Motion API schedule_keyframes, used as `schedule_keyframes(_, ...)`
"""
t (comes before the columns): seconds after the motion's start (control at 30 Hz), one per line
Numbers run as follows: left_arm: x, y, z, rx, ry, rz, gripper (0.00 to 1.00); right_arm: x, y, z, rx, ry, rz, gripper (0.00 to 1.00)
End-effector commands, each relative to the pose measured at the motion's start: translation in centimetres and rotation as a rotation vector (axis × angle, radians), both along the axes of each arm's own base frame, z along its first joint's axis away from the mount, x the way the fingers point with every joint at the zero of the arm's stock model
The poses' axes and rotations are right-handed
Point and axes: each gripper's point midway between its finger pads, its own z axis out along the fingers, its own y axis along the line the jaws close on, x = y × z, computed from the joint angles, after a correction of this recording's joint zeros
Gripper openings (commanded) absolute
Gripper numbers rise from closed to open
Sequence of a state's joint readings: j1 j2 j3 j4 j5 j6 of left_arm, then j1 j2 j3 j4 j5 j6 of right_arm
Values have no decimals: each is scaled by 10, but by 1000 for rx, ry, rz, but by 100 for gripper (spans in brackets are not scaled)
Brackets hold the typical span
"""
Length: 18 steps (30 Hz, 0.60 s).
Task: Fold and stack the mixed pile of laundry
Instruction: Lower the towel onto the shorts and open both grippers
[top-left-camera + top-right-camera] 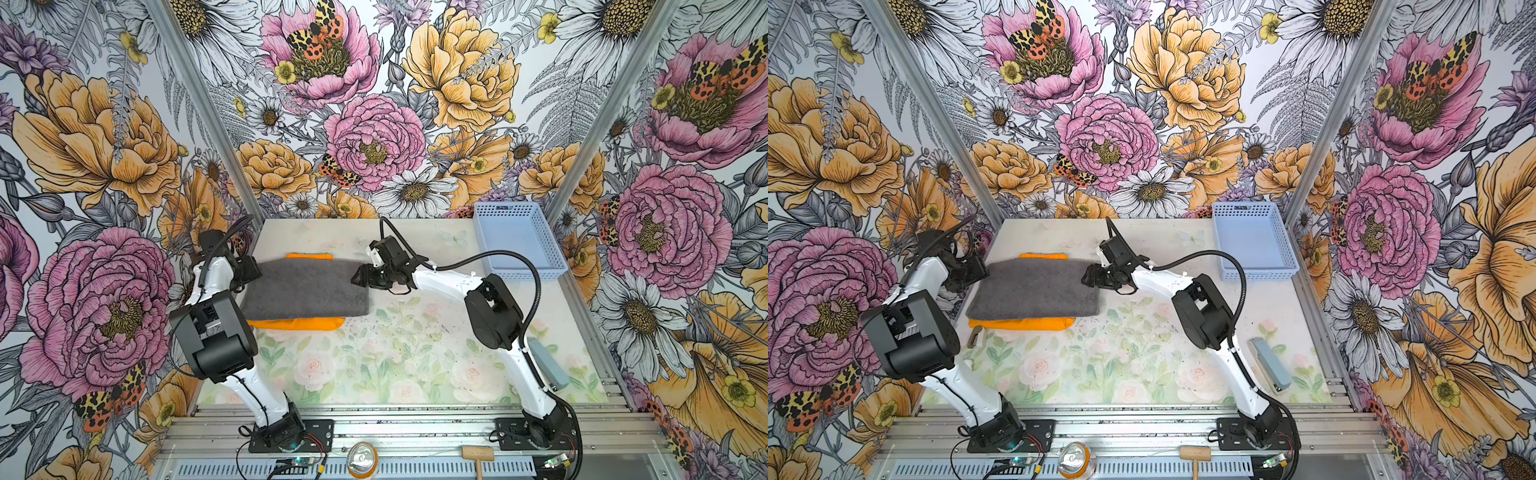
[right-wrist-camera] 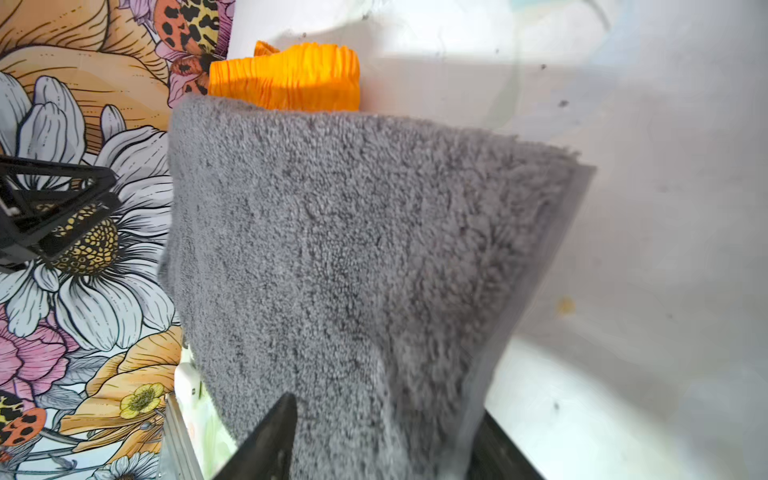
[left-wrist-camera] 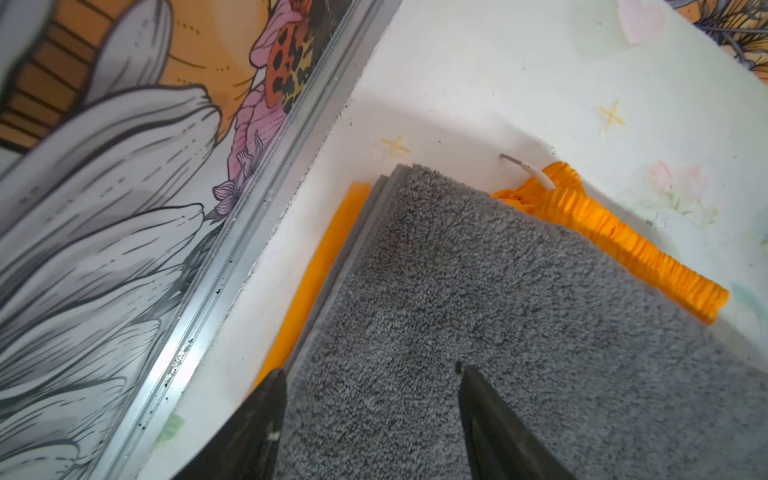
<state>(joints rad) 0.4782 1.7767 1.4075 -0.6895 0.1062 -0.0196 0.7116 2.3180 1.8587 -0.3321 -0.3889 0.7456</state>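
Left hand [image 3: 372,372]: fingers spread, straddling one short end of the dark grey towel [image 1: 305,286], pinching nothing. Right hand [image 2: 388,405]: likewise spread at the opposite end, cloth between the fingers but seemingly unclamped (some blur there, so only a judgement). Towel folded into a flat rectangle, lying on top of the orange shorts [image 1: 297,323]. Orange showing along the near and far edges, with the ruched waistband and the white drawstring tip [image 3: 536,174] peeking out at the back. Both in the left rear part of the surface [image 1: 395,361], close to the left wall's metal rail.

Step in hand, by the look of it: setting the folded towel onto the folded shorts, the last of the stack. Next move probably calls for lifting both hands straight clear without dragging the pile, then perhaps squaring the towel, slightly skewed against the shorts.

Surface: pale, printed with faint roses and leaves, speckled with dark crumbs. Pale blue perforated basket [image 1: 536,272] at the right rear, nothing visible inside, well apart from the stack. All around: booth walls in bold floral wallpaper with moths, aluminium frame at the corners.
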Motion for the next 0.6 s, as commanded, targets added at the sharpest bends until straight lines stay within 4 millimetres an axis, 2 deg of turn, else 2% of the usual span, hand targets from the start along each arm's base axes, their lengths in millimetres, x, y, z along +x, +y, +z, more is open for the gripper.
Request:
schedule_keyframes(0.0, 2, -7, 41, 44, -113, -3, 77, 6, -18, 55, 7, -137, -28, 67)
schedule_keyframes(0.17, -7, -46, 59, -12, -227, -65, 87, -10, -49, 65, -31, -162, -41, 71)
schedule_keyframes(0.27, -20, -72, 69, -43, -298, -103, 90, -21, -72, 71, -56, -178, -51, 73)
schedule_keyframes(0.43, -50, -120, 74, -19, -345, -191, 99, -38, -119, 78, -121, -244, -62, 78)
schedule_keyframes(0.57, -74, -147, 73, -7, -400, -224, 99, -50, -155, 83, -208, -342, -56, 87)
